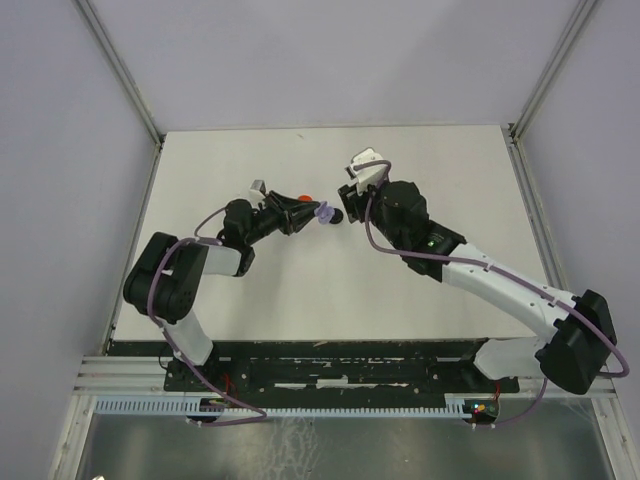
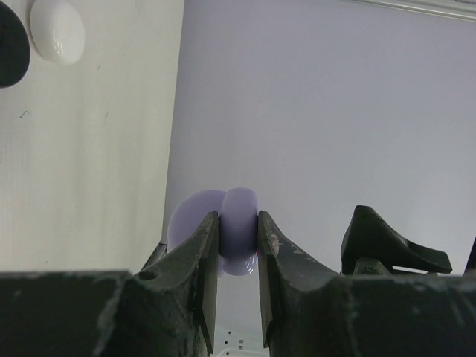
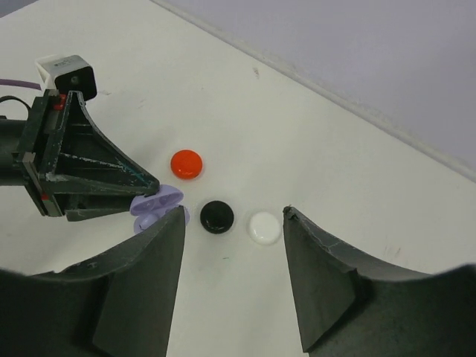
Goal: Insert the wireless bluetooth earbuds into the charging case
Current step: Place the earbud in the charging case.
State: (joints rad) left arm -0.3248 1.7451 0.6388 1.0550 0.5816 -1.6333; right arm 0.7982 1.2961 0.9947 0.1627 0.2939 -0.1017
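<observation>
Centrally, you see the lavender charging case [image 3: 156, 204], which serves as the reference for every position below. Your left gripper [image 2: 238, 223] holds it: the two dark fingers [image 2: 201, 253] are clamped on the case from either side, and its two rounded shells stand open past the fingertips. Whether the earbuds sit inside the case you cannot tell, as no view looks into the shells.

Your right gripper [image 3: 232, 213] hangs above the table [image 1: 300, 290] just beside the case, on the side facing away from the left arm. Its fingers [image 3: 160, 253] stand well apart with nothing between them.

Three round discs lie flat on the table near the case. The black disc [image 3: 217, 216] is closest, just beside the case. The white disc [image 3: 265, 227] lies beyond the black one, farther from the case and apart from it. The red disc [image 3: 187, 163] lies near the case, apart from the other two.
</observation>
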